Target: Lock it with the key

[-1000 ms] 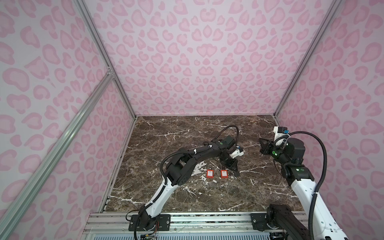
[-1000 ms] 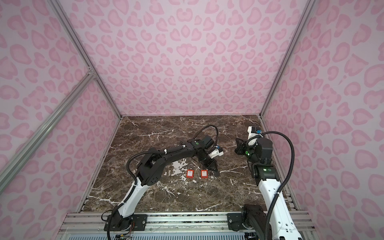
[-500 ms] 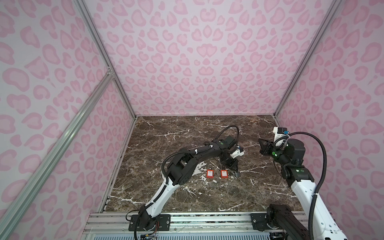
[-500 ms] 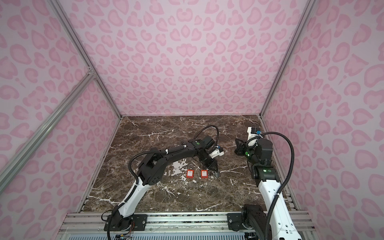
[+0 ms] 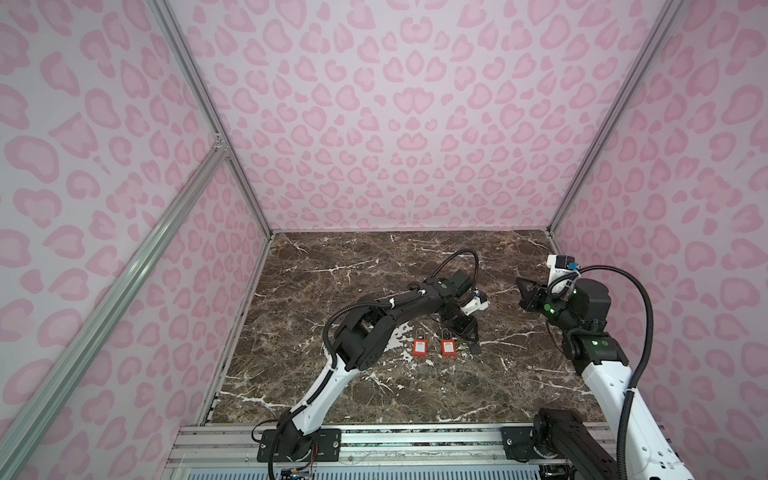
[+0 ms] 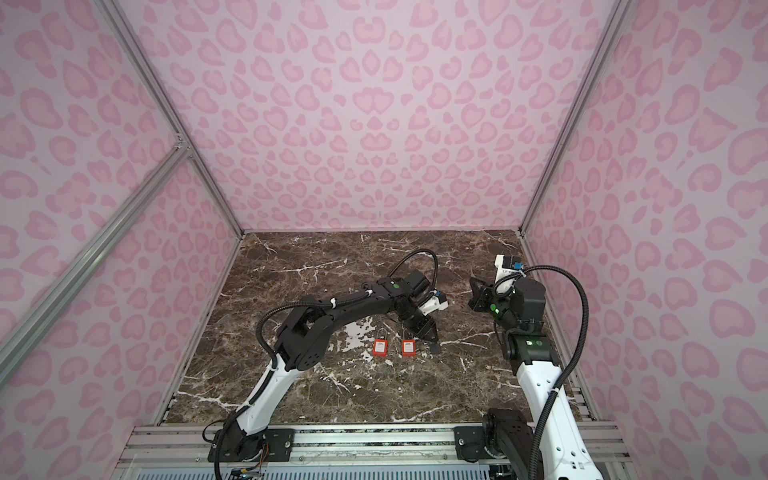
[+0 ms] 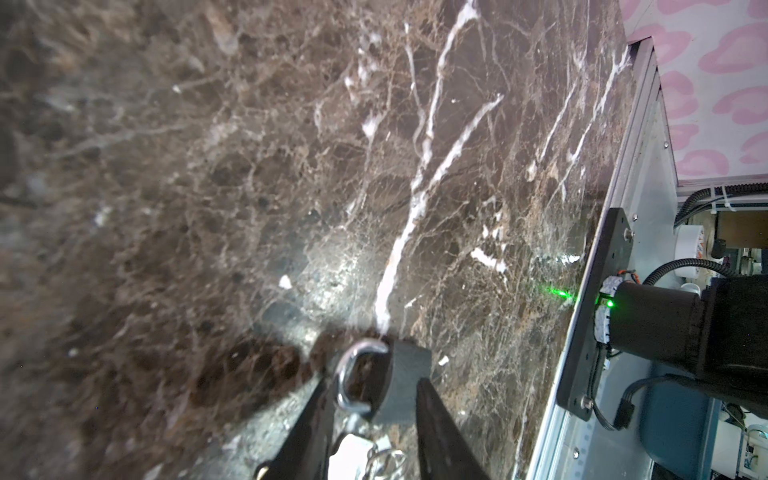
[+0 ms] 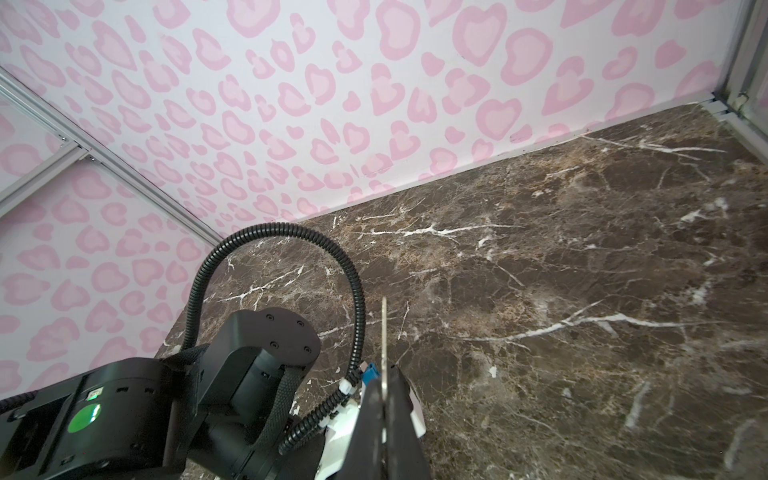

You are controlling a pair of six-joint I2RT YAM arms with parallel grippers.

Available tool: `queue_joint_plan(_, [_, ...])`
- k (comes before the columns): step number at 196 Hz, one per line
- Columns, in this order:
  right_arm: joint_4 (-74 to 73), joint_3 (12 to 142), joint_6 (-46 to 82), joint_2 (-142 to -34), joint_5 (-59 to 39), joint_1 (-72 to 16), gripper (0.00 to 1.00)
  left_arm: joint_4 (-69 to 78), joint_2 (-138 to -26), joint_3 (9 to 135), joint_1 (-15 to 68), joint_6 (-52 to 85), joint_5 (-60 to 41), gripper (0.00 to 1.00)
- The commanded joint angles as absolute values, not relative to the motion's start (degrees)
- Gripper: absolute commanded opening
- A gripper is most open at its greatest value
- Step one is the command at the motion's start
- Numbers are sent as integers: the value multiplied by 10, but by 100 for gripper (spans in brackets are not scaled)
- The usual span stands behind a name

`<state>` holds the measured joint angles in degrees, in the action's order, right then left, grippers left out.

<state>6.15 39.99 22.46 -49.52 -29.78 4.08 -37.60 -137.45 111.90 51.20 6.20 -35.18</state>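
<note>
A dark grey padlock [image 5: 475, 350] [image 6: 434, 347] with a silver shackle [image 7: 353, 378] lies on the marble table [image 5: 374, 266], right of centre. My left gripper [image 5: 471, 334] [image 7: 374, 378] hangs just over it, open, one finger on each side of the lock body [image 7: 401, 382]. My right gripper [image 5: 524, 291] [image 8: 384, 374] hovers further right, well apart from the lock. It is shut on the key [image 8: 384, 332], whose thin silver blade sticks out past the fingertips, seen edge-on.
Two red padlocks [image 5: 420, 347] [image 5: 447, 348] lie side by side just left of the grey one. A white tag with a key ring [image 7: 357, 453] lies under my left gripper. Pink patterned walls close three sides; a metal rail [image 5: 415, 440] runs along the front edge.
My left gripper's jaws have spread apart around the grey padlock, which now rests on the table. The right arm still holds the key and has hardly moved.
</note>
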Motion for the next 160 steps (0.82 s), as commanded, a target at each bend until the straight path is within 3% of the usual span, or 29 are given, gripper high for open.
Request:
queue_joint_plan(1, [79,400,253,-497,-308,40,0,-368,-1375,1134,511,68,-350,35])
queue_joint_plan(44, [123,391,313,-515,-315,40,0,-336,-1348,1119,502,75,-337,35])
queue_joint_plan(66, [117,367,368,-536,-361,38,0,-280,-1296,1064,489,92,-324,35])
queue_joint_plan(160, [148,298,456,-576,-396,9,0,-127,-1084,841,423,147,-307,35])
